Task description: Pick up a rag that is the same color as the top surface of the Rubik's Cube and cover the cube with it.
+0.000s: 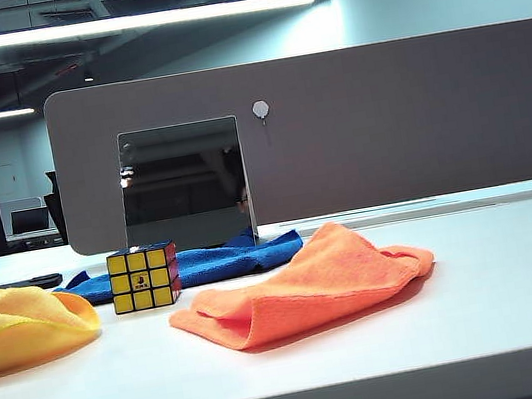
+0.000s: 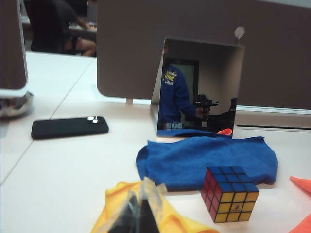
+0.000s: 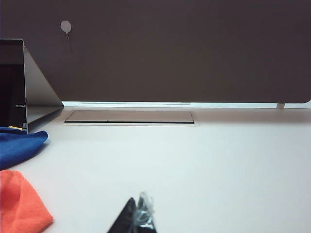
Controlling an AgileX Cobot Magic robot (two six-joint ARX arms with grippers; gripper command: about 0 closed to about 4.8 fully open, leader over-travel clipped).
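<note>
So far I'm starting from nothing: left gripper (image 2: 137, 213) and right gripper (image 3: 138, 216) are sitting closed and empty, the blue rag (image 2: 209, 158) lying untouched behind the uncovered Rubik's Cube (image 2: 230, 194).

A white tabletop (image 1: 487, 316) fills the lower frame. Behind it a grey partition (image 1: 415, 115) spans the middle, a mirror panel (image 1: 183, 184) leaning against it. A ceiling strip light (image 1: 117, 25) glows upper left.
</note>
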